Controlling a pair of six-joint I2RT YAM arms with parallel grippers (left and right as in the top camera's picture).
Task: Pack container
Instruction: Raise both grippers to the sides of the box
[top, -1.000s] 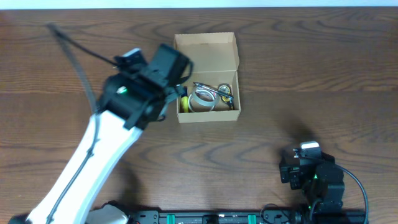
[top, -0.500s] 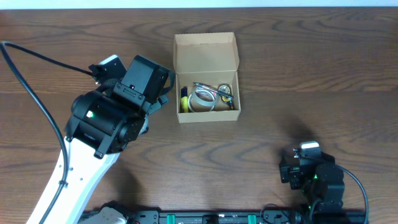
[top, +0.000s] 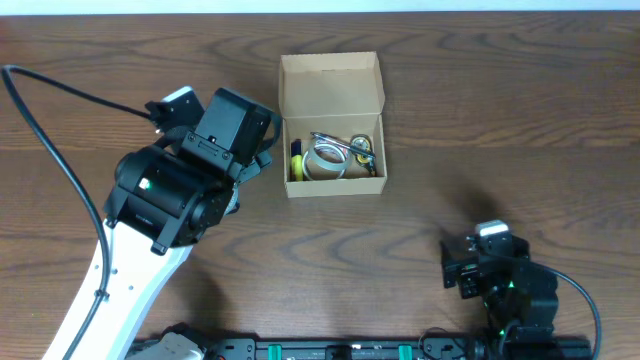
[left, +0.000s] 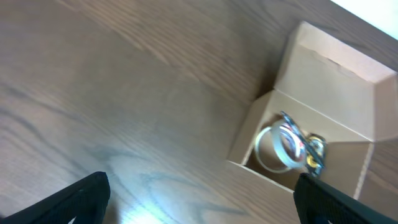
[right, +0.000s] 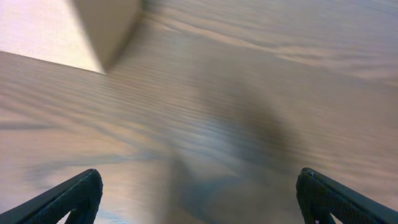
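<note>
Table (top: 480, 120): dark brown wood grain, smooth, semi-gloss; pale glare patch at lower left of the left wrist view. Container (top: 332, 80): plain tan cardboard, matt. Inside it: tape roll (top: 323, 160), clear glossy plastic, and a thin metal piece (top: 340, 141), bright and shiny. Left arm link (top: 130, 280): smooth white plastic. Wrist housing (top: 235, 125): matt black.

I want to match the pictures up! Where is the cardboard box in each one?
Overhead: the cardboard box sits top middle, lid open.
Left wrist: right side, lid open.
Right wrist: a blurry tan corner, top left, probably it.
Shared landmark: the pale tape roll inside shows in overhead and left wrist; the wooden table in all.
</note>
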